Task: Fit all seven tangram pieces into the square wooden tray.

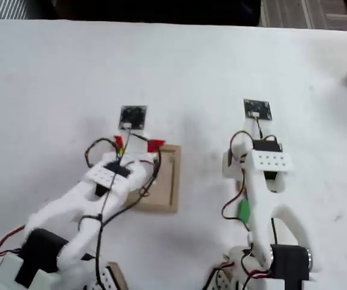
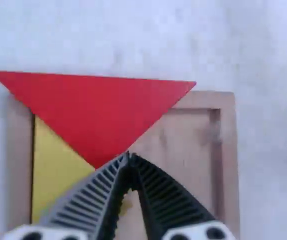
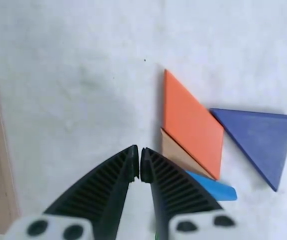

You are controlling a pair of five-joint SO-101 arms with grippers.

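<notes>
One white tabletop carries two arms and one square wooden tray. In the high view the left arm runs up from the lower left corner and ends over the tray, which sits just left of the frame's centre.

The left gripper is clenched, its two ribbed fingers pressed together at the point of one large red triangle and closed on nothing. The triangle's long edge lies across the tray's far rim and sticks out past it at one end. One yellow piece lies flat inside the tray against a side wall, partly covered by the red triangle. The rest of the tray floor is bare wood.

The right arm stands right of centre in the high view, well apart from the tray. The right gripper is closed on nothing, hanging over bare tabletop. Just beside it lie four loose pieces in one cluster:
- one orange parallelogram
- one tan triangle, tucked along the parallelogram's edge
- one light blue piece, partly hidden by a finger
- one dark blue triangle, touching the parallelogram's corner

With one green piece by the right arm, that makes seven pieces counted — two at the tray, five outside it.
</notes>
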